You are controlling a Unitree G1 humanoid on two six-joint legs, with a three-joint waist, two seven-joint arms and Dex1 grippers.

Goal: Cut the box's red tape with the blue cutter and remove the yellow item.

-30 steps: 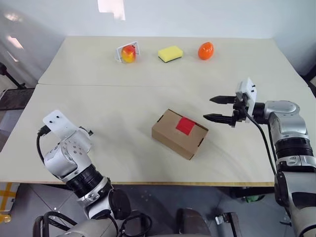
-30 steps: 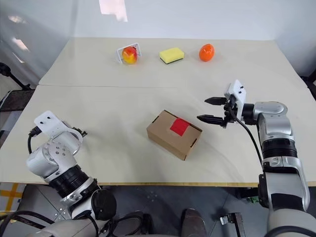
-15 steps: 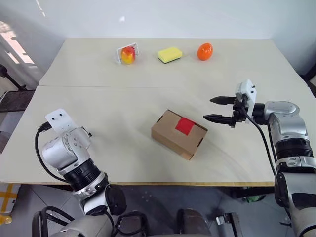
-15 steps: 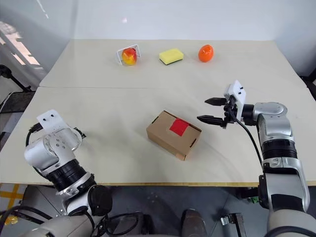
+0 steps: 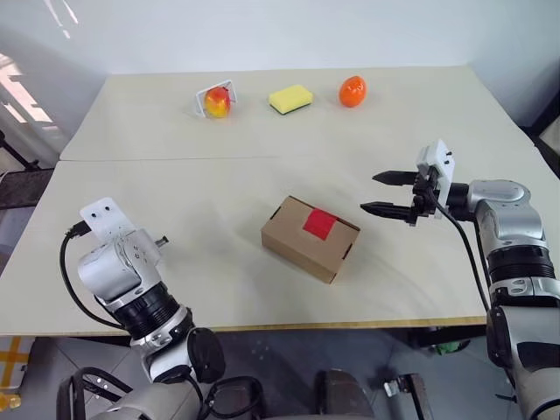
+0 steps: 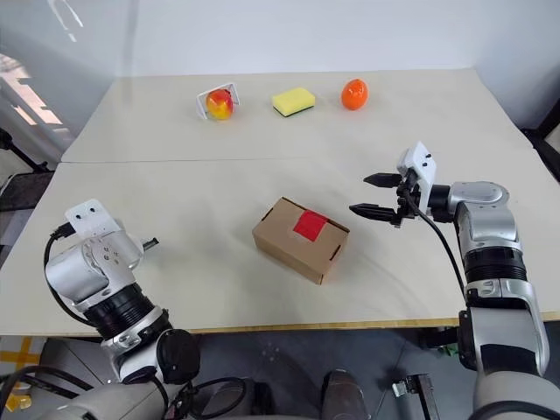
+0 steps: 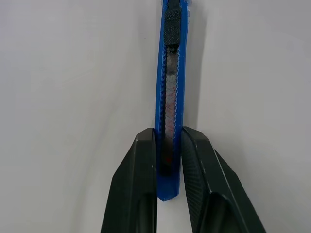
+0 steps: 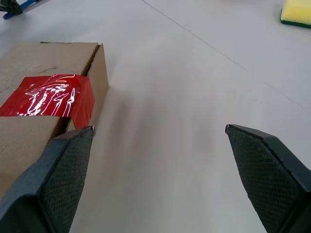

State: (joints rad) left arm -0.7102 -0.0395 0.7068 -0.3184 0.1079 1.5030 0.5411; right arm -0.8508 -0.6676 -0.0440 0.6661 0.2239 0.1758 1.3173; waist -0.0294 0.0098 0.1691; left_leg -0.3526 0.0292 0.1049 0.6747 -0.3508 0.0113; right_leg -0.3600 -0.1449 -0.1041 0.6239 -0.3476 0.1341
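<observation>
The brown box [image 5: 310,238] lies mid-table with the red tape [image 5: 319,224] across its top seam. In the left wrist view, the blue cutter [image 7: 170,73] lies flat on the table. My left gripper [image 7: 168,136] is shut on its rear end, one black finger pressed against each side. From the head, that gripper is tucked under its wrist near the table's front left, with a dark bit of the gripper poking out. My right gripper [image 5: 385,193] hovers open just right of the box, jaws wide and pointing at it. The yellow item is hidden.
Along the far edge sit a red-yellow fruit in a white holder [image 5: 216,101], a yellow sponge [image 5: 290,98] and an orange egg-shaped fruit [image 5: 352,91]. A seam [image 5: 262,158] crosses the table behind the box. The front table edge [image 5: 350,325] runs close below the box.
The whole picture has shifted a little, so the camera has moved. My left wrist has rolled slightly in place. The box and my right gripper have kept still.
</observation>
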